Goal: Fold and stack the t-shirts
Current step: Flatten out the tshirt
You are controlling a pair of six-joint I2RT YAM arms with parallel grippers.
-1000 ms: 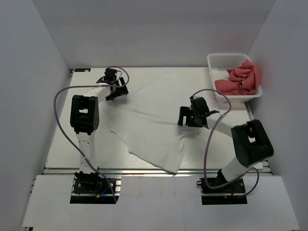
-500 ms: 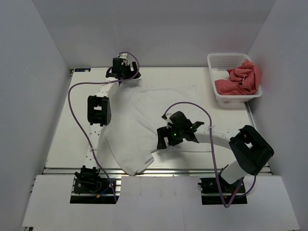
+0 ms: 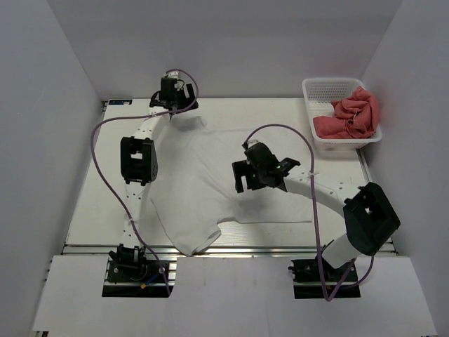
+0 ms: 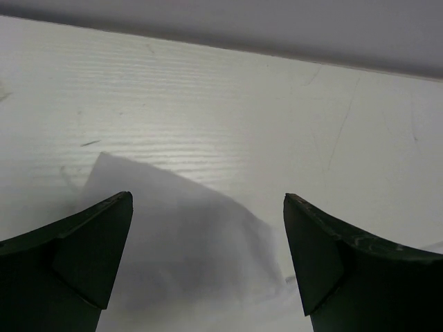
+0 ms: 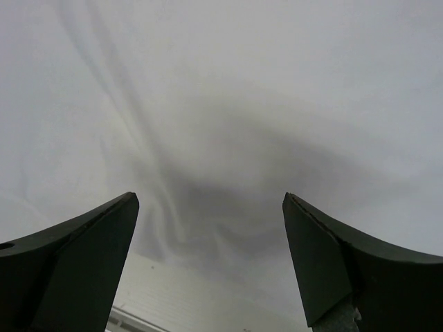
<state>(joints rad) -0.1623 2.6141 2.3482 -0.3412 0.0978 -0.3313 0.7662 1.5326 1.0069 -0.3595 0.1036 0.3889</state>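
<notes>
Top external shows basket [image 3: 330, 88]; wrist views show left end effector [image 4: 208, 199] and right end effector [image 5: 208, 197] apart over white t-shirt [image 5: 221, 83].

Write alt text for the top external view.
A white shirt lies rumpled on a table between two robot arms. The left gripper is open at the shirt's far corner, and the right gripper is open above its middle. A white basket at the far right holds a red shirt.
</notes>
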